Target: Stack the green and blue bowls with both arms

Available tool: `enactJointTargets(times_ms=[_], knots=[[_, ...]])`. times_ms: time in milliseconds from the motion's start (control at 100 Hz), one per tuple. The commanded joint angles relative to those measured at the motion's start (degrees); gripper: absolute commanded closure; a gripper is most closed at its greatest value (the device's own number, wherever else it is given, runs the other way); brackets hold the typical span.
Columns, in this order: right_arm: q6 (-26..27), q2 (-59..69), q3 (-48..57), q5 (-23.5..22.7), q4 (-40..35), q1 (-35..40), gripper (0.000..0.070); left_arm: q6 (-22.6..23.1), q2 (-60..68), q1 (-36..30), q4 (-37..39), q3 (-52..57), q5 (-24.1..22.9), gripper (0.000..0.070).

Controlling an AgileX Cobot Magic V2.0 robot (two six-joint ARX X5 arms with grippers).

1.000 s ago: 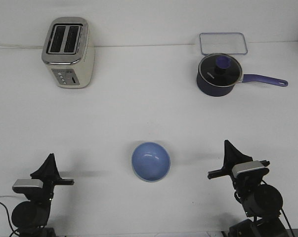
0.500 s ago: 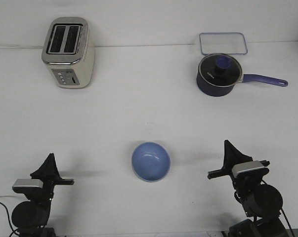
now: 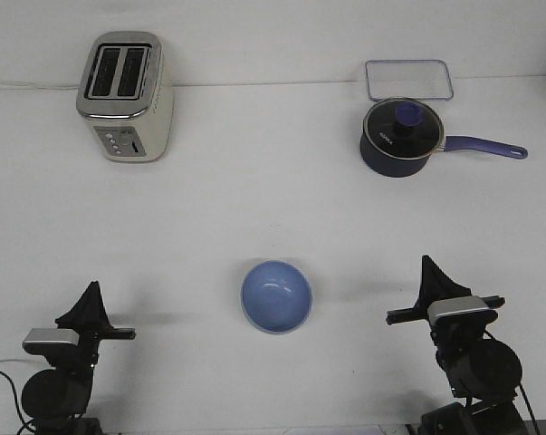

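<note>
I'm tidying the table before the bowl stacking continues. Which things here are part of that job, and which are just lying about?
Part of the job:
blue bowl
left gripper
right gripper
No separate green bowl shows in this view.

Just lying about:
toaster
navy saucepan
clear container

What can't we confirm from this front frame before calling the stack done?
- Green bowl: none visible; the blue bowl may hide it if nested underneath.
- Left gripper and right gripper: seen edge-on from behind, so open or shut is unclear.
- Saucepan contents: hidden by its lid.
- Toaster slots: too dark to see inside.
- Both arm bases: cut off by the bottom edge.
</note>
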Motion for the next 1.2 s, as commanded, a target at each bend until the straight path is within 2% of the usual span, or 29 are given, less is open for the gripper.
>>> enactJointTargets(times_ms=[0, 140, 360, 460, 1190], knots=[[-5.5, -1.4, -2.1, -1.1, 0.2, -3.0, 0.0700, 0.3, 0.0, 0.0, 0.6, -1.1, -0.2, 0.0685], [-10.2, -6.4, -8.3, -4.7, 0.2, -9.8, 0.0700, 0.3, 0.0, 0.0, 0.6, -1.1, -0.2, 0.0685], [-13.3, -15.1, -17.8, -7.7, 0.2, -15.1, 0.0700, 0.3, 0.0, 0.0, 0.6, -1.1, -0.2, 0.0685], [-13.3, -14.8, -20.6, -8.2, 2.2, -15.6, 0.0700, 0.3, 0.0, 0.0, 0.6, -1.1, -0.2, 0.0685], [-13.2, -14.8, -20.5, -9.0, 6.6, -15.6, 0.0700, 0.3, 0.0, 0.0, 0.6, -1.1, -0.2, 0.0685]])
